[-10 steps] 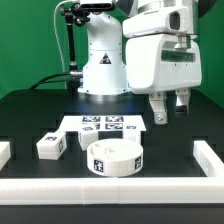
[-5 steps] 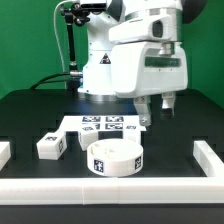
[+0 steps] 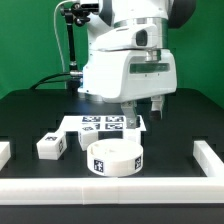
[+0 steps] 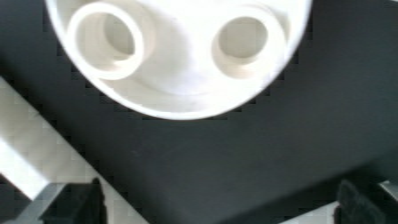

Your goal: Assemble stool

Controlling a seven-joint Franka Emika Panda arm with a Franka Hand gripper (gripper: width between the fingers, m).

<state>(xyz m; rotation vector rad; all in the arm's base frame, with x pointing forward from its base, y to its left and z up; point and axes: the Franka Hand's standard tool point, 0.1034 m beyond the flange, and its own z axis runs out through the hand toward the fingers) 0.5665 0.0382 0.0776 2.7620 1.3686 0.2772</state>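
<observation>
White plastic seat point(image 3: 115, 157) sits lower centre in the exterior view on the black bench point(image 3: 180, 135). Gripper point(image 3: 142, 111) hovers just upper-right of it, jaws spread and empty, probably so they clear its rim.

The seat point(image 3: 115, 157), near the hand point(image 3: 143, 111), looks like smooth white plastic with a soft sheen — its tags are matt black and white. The block leg point(image 3: 51, 146), well apart from the hand, has the same plastic look. The tabletop point(image 3: 30, 115) is matt black. Under the hand the marker board point(image 3: 104, 124) looks flat and matt. The arm shell point(image 3: 130, 65) above is glossy white — the fingers point(image 3: 157, 106) light grey with dark tip pads.
</observation>
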